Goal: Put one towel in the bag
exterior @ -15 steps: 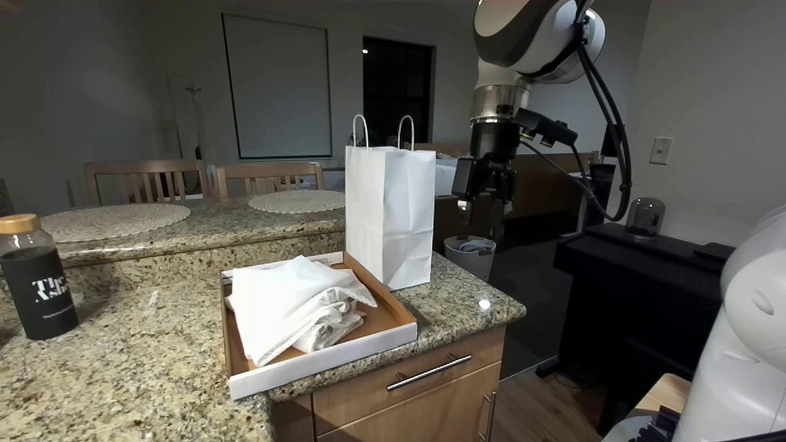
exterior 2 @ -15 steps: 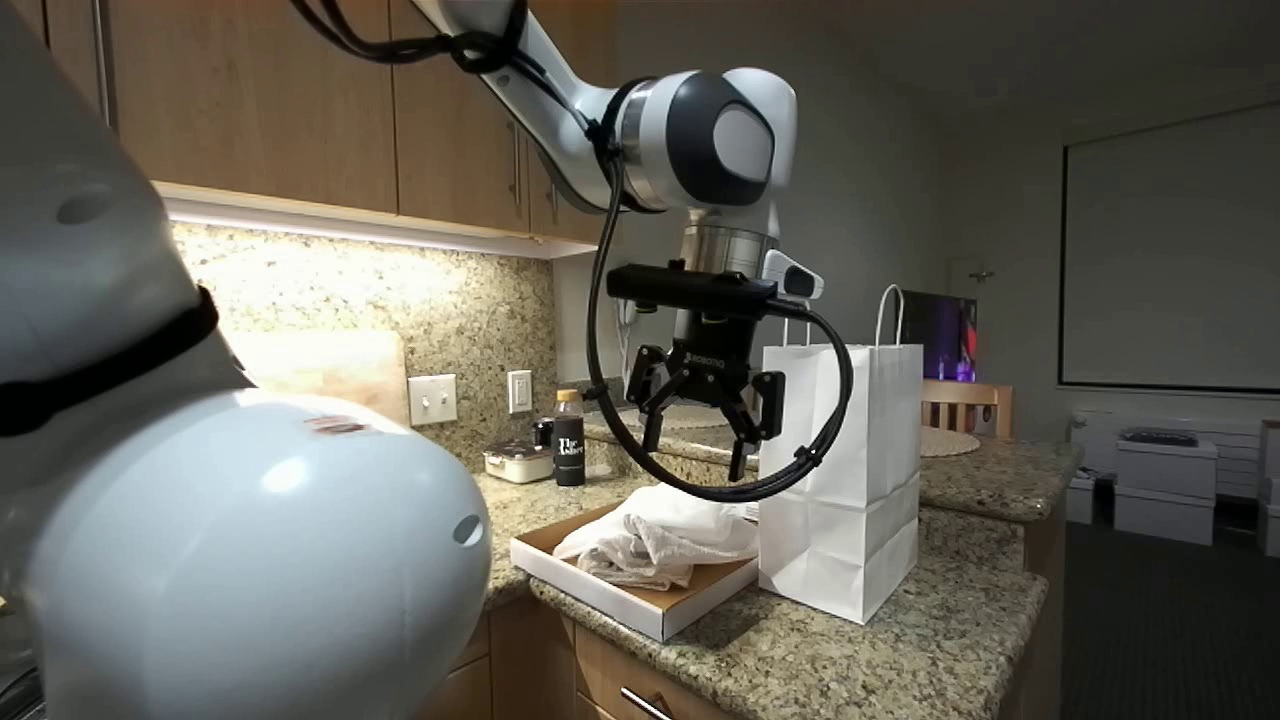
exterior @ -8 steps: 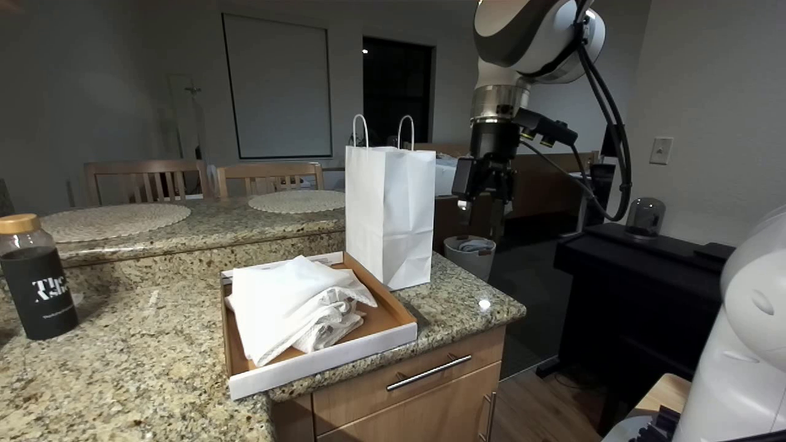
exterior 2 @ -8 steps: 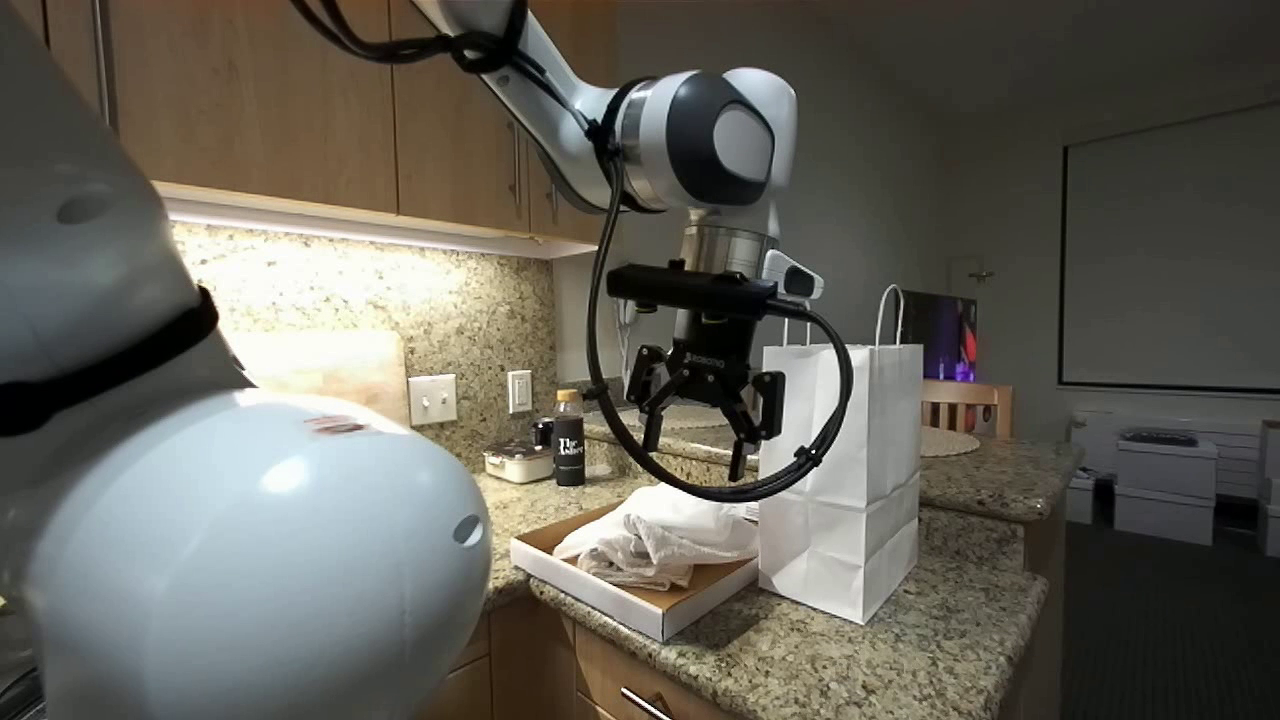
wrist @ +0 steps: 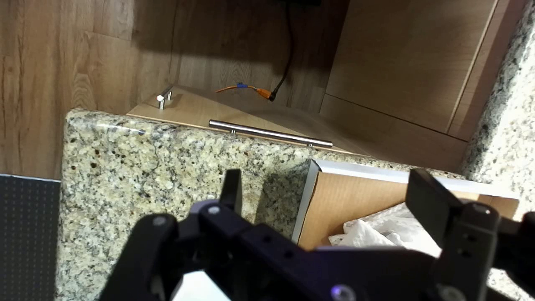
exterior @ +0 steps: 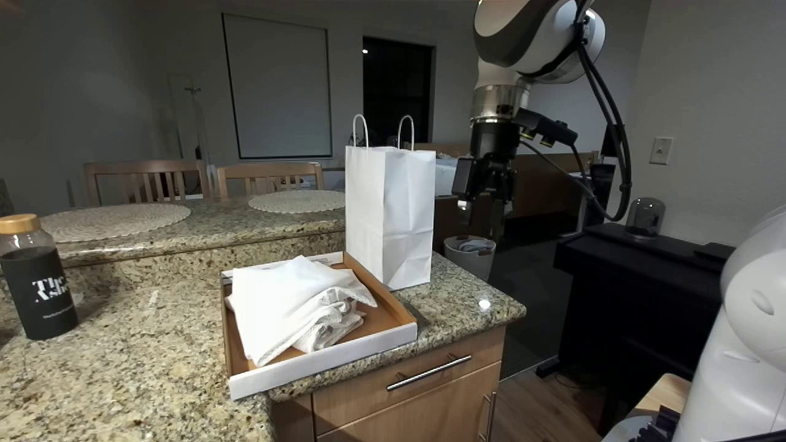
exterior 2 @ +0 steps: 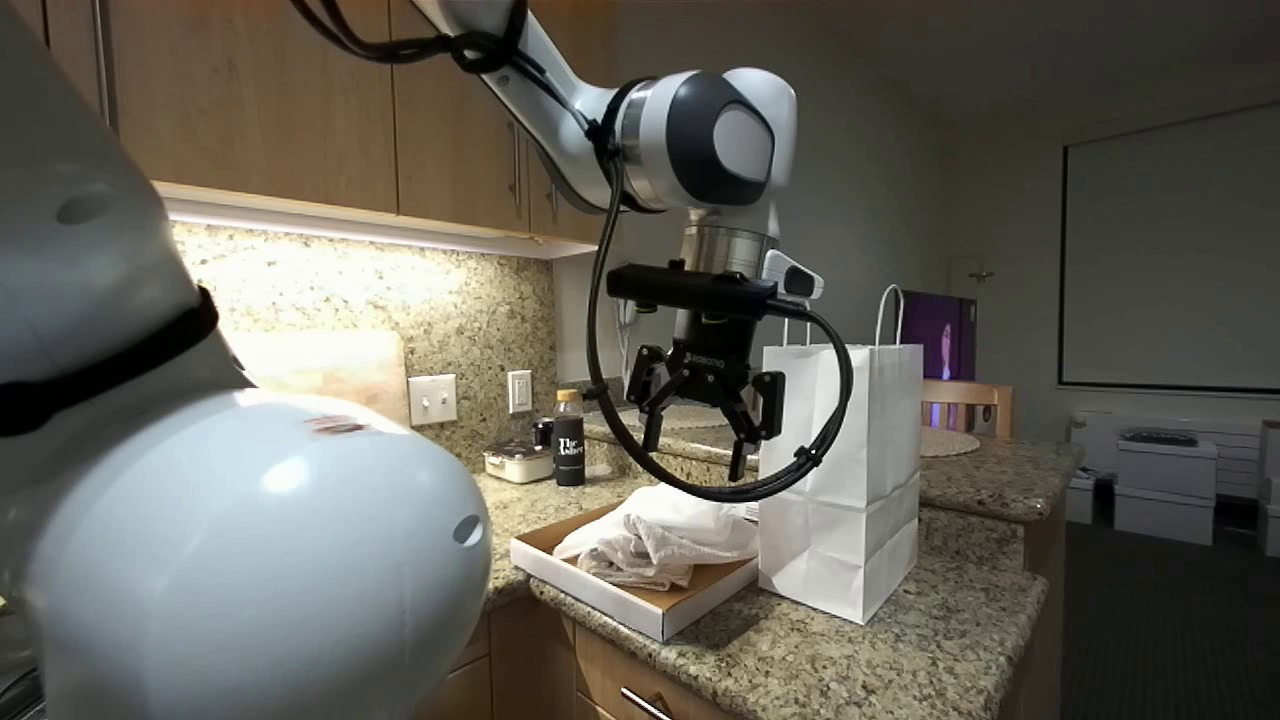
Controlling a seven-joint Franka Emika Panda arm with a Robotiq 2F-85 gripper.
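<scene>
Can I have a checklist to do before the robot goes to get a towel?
Are the jaws open? Ok: spread apart, holding nothing.
Are the jaws down at the towel pile? Not ok: they hang higher up.
Can one towel be told apart? Cannot tell: folds overlap in the box.
Is the bag standing? Ok: upright beside the box.
Is its mouth open enough? Cannot tell: no view clearly shows inside.
Is the cable clear of the bag? Ok: an exterior view shows a gap.
</scene>
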